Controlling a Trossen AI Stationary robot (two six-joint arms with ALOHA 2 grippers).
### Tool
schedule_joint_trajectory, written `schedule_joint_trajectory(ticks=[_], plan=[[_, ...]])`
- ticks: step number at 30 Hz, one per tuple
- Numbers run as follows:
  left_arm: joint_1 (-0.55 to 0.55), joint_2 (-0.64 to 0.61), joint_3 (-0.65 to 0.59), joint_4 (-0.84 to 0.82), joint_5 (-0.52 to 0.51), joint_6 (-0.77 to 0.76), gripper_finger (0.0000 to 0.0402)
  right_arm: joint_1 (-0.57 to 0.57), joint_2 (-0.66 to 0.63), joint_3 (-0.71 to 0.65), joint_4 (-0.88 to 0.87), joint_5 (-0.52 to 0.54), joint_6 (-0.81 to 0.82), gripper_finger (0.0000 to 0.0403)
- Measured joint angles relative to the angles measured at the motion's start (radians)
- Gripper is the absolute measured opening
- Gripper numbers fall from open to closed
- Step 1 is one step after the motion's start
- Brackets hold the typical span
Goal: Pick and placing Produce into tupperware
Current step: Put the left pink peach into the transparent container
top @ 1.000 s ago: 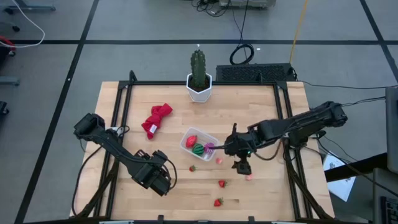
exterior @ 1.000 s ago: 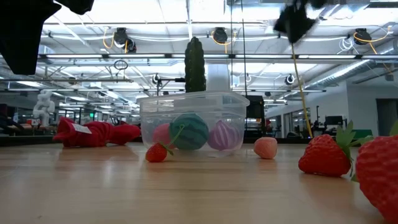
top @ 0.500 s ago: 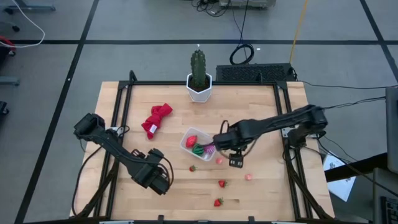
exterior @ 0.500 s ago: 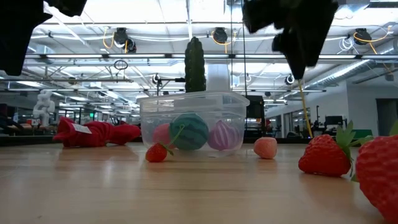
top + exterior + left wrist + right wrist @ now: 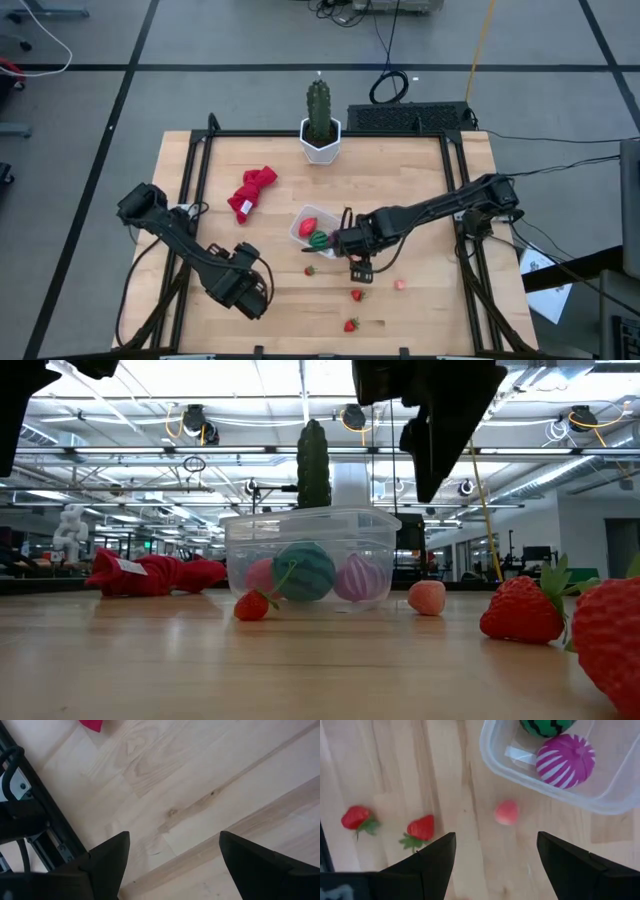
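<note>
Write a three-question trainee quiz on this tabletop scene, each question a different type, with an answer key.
1. True or false: the purple striped ball lies inside the clear tub.
2. Multiple choice: the right hand hovers above which loose piece? A) the pink piece beside the tub B) the red cloth C) the cactus
3. Fill in: counting only strawberries on the bare table in the high view, there are ___.

Key:
1. True; the green striped ball sits with it.
2. A; that hand is open and empty, while the left hand waits open over bare wood.
3. Three.
</note>
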Motion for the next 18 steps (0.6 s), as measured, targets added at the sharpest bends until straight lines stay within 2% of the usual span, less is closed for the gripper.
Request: schedule_joint_trajectory(ticks=[18], plan=[[0.0, 0.0, 0.0, 0.0, 0.0, -0.007, 0.031, 0.0, 0.001, -0.233, 0.298, -0.005, 0.132, 0.0272]])
